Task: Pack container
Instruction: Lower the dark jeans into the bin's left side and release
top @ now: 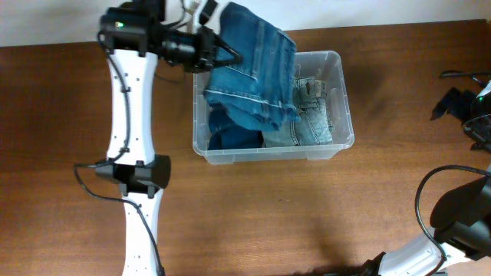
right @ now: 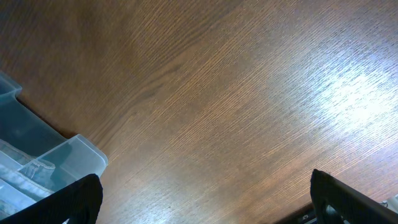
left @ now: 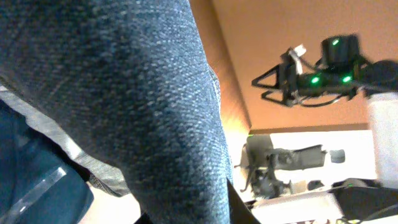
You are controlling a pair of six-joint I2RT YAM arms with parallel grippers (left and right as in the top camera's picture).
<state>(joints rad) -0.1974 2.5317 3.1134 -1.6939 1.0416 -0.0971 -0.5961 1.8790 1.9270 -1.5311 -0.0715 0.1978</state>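
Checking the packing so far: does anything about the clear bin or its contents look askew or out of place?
The dark blue jeans, gripped by the left gripper, are not settled in the container: they hang bunched over its back left corner, partly covering the rim. The lighter jeans lie flat inside.

Overhead: even, fairly bright, sharp; faint soft shadow on tabletop [top: 268, 172] along the container [top: 337, 146]. Left wrist: denim [left: 124, 93] too close, soft and grainy; pale background washed out. Right wrist: broad glare on wood at right, fingers [right: 68, 202] dark, underexposed.
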